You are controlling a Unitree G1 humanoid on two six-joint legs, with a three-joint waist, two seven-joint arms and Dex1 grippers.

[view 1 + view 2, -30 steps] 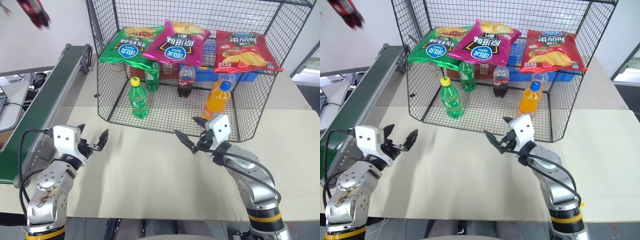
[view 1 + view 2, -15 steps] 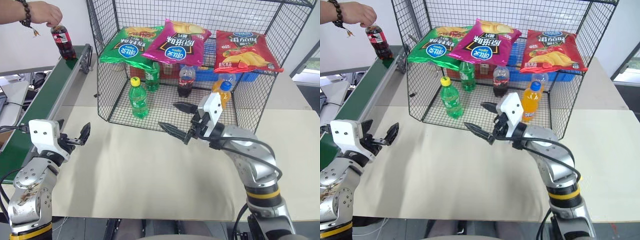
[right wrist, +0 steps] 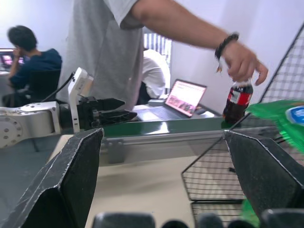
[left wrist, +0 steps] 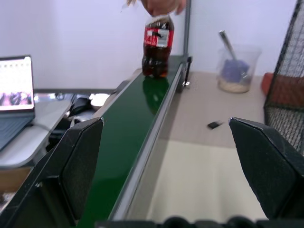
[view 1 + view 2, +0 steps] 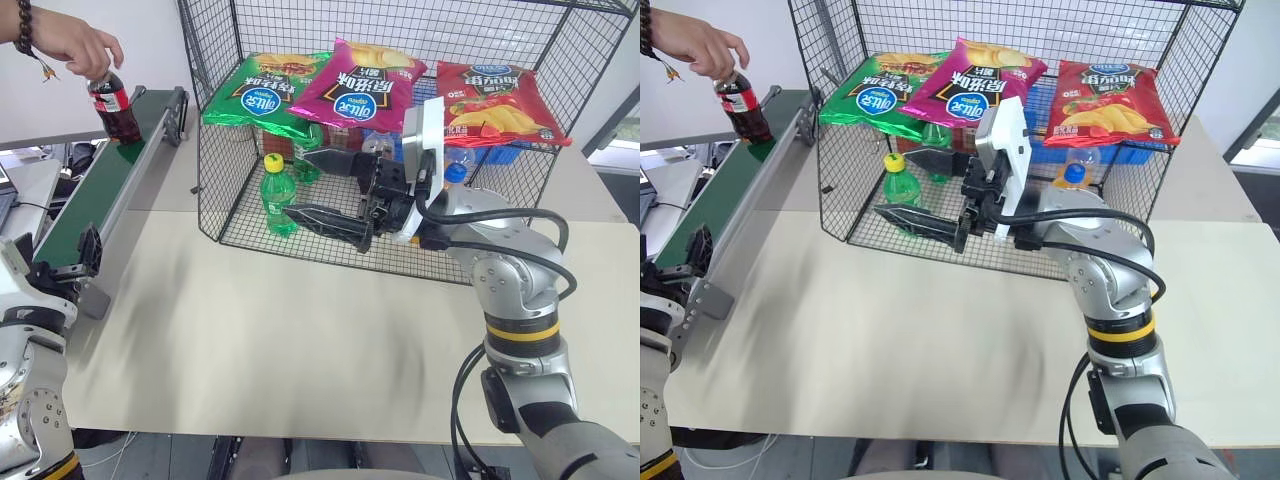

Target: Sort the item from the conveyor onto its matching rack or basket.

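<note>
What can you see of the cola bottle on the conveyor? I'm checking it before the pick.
The cola bottle is small clear plastic with dark brown liquid and a red label with white script. It stands upright at the far end of the green conveyor, its base on the belt. A person's hand grips it at the top, covering the cap. Neither end effector touches it; the black wire cage stands beside it, apart.

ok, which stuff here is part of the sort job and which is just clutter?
Job:
cola bottle, under a person's hand
conveyor
wire-mesh cage
left gripper, right gripper, both open

Clutter:
chip bags
green soda bottle
orange soda bottle
laptop
</note>
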